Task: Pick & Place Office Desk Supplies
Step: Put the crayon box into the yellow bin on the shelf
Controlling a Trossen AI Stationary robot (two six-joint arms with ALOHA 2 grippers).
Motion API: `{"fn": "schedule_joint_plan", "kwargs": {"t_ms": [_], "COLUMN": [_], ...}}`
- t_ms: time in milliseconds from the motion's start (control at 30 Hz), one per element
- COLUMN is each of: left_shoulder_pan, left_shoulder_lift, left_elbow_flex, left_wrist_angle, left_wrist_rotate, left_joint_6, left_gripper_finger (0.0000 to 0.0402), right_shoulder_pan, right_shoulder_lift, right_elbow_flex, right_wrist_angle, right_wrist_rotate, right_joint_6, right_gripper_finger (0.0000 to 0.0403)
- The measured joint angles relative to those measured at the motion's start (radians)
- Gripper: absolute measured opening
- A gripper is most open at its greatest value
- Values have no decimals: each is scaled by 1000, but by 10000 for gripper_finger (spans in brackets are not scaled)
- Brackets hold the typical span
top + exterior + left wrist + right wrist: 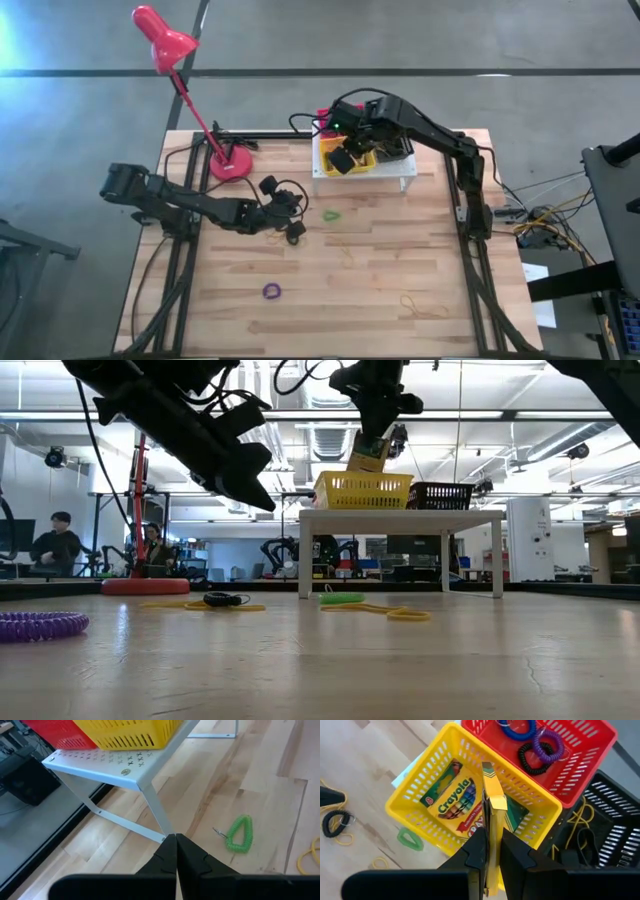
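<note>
Dropping this one cleanly means the right pincer (490, 851), clamped on an edge-up crayon box (492, 815), lowers over the yellow basket (420, 787) before letting go.

The shelf (364, 172) stands at the back of the table (400, 260), with the lamp (231, 165) to its left. On the shelf stand three baskets: one basket (470, 795) with a crayon box (452, 797) lying in it, a second basket (555, 750) holding three loops (535, 745), and a third basket (600, 825) beside them. The right gripper (489, 851) holds another crayon box (492, 820) on its edge over the first basket. In front of the shelf a loop (331, 214) lies on the table, and one more loop (271, 291) lies nearer the front.
</note>
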State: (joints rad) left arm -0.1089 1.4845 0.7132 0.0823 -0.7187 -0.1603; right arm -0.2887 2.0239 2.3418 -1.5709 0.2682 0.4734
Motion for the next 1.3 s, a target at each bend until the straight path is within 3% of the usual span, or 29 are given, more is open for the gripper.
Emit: {"fn": "schedule_joint_plan", "kwargs": {"t_ms": [700,1100,1300], "left_shoulder_pan": [0,0,0], "left_shoulder_lift": [0,-11,-14], "left_elbow_flex": [0,8,8], "left_wrist_angle": [26,60,70], "left_wrist_rotate": [0,0,0], "left_joint_6": [-3,1,8], "left_gripper_finger": [1,1,1], "right_shoulder_pan": [-41,-39,-39], "right_shoulder_lift": [-115,-87,-84], "right_elbow_flex": [-148,-196,-173], "right_wrist_angle": [-1,3,7], "right_wrist_rotate": [20,-1,-9], "right_joint_6": [48,17,-20], "right_gripper_finger": [33,34,73]}}
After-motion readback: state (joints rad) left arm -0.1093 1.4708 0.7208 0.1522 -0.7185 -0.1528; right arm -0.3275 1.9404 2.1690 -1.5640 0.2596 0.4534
